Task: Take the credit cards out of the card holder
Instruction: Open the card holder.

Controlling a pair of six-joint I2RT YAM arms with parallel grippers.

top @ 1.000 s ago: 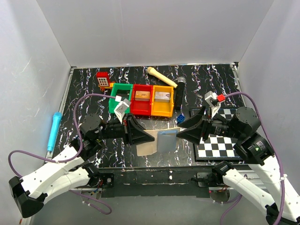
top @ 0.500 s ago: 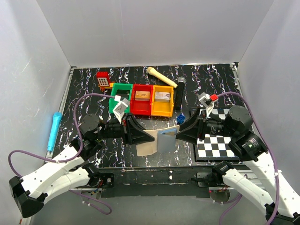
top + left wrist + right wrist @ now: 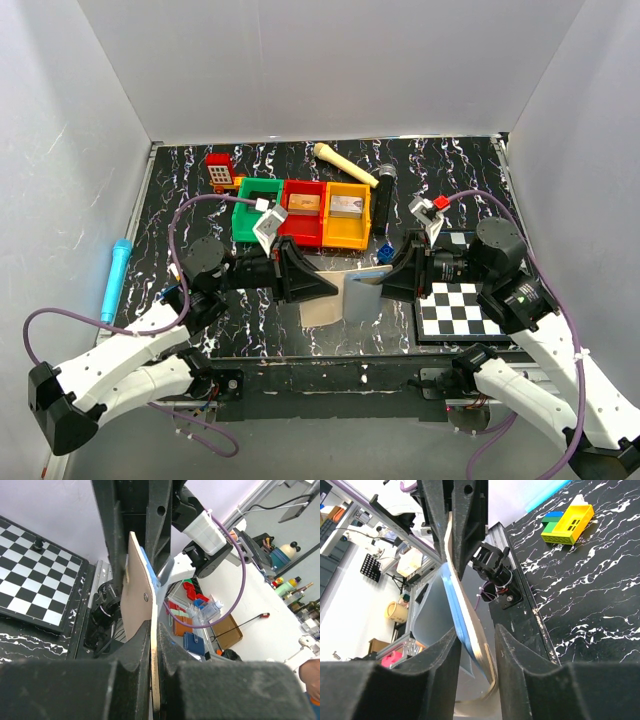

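As the card holder [image 3: 352, 297] is seen opened near the desk [image 3: 450, 170] front in top view, it's flanked by left tool [image 3: 325, 290] & right tool [image 3: 385, 283]. L wrist: tan panel [image 3: 137, 595] is pinched tight by left tool. R wrist: right tool's jaws are seen apart w/ blue panel [image 3: 462, 612] btwn.

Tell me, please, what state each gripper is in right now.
Left gripper: closed on the card holder.
Right gripper: around its other flap; grip cannot be told.

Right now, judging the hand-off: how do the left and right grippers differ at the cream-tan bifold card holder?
The left gripper is shut on the tan panel of the card holder; the right gripper merely straddles the blue-lined panel, gap showing. The left gripper reaches rightward, the right gripper leftward. Both meet at the opened holder.
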